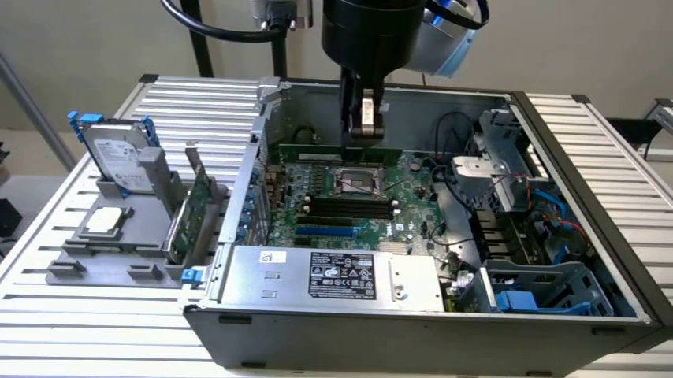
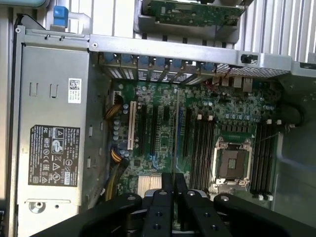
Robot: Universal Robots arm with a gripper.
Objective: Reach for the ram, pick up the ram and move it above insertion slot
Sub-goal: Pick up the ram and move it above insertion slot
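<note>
My gripper (image 1: pixel 363 142) hangs over the back of the open computer case, shut on the ram (image 1: pixel 315 151), a long thin green stick held level just above the motherboard (image 1: pixel 415 197). In the wrist view the ram (image 2: pixel 176 133) shows edge-on as a thin line running out from between my black fingers (image 2: pixel 160 202). The black memory slots (image 1: pixel 347 206) lie in front of the processor socket (image 1: pixel 358 183), nearer the camera than the ram. In the wrist view these slots (image 2: pixel 202 148) sit just beside the ram's edge, and a second bank (image 2: pixel 264 153) lies beyond the socket (image 2: pixel 232 165).
A silver power supply (image 1: pixel 326 276) fills the case's front. Drive cages and cables (image 1: pixel 515 205) crowd the exterior view's right side. Outside the case, on the exterior view's left, a grey holder (image 1: pixel 94 252) carries a hard drive (image 1: pixel 116 157) and a green expansion card (image 1: pixel 195 213).
</note>
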